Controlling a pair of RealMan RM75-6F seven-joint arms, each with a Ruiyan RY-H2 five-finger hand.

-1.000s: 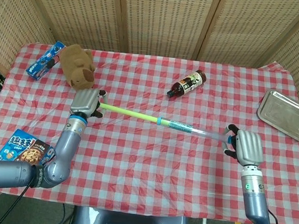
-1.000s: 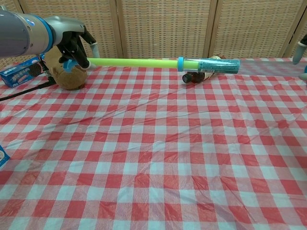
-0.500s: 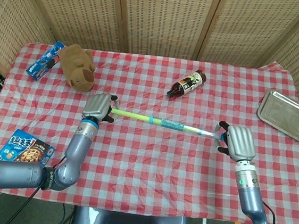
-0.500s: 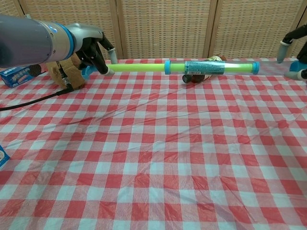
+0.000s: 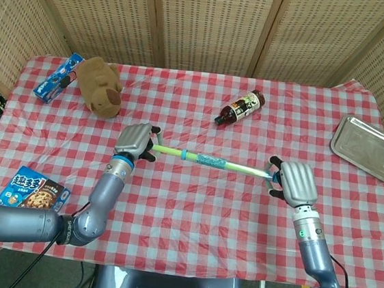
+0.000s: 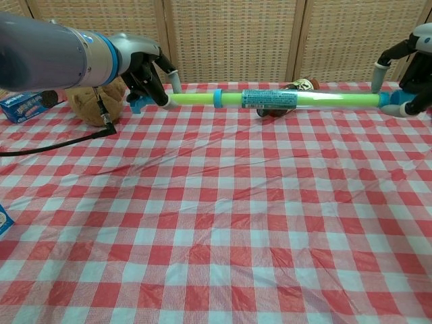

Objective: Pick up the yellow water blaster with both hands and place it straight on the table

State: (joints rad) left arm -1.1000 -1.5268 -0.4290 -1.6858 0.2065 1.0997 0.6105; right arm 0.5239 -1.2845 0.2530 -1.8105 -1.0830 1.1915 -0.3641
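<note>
The yellow water blaster [image 5: 207, 161] [image 6: 270, 99] is a long yellow-green tube with blue rings and a clear labelled barrel, held level above the checked table. My left hand [image 5: 135, 140] [image 6: 145, 69] grips its left end. At the other end my right hand [image 5: 294, 183] [image 6: 413, 66] holds the blue-capped tip, fingers curled around it. In the chest view the tube spans most of the frame, hanging well above the cloth.
A brown bottle [image 5: 238, 107] lies behind the blaster. A plush toy [image 5: 100, 85] and a blue cookie pack [image 5: 57, 76] sit at the far left. A cookie box [image 5: 32, 190] lies near the front left edge, a metal tray [image 5: 369, 147] at the right.
Both hands have moved toward each other in the chest view. The tube has been pushed in shorter, and the right hand now holds its tip.
</note>
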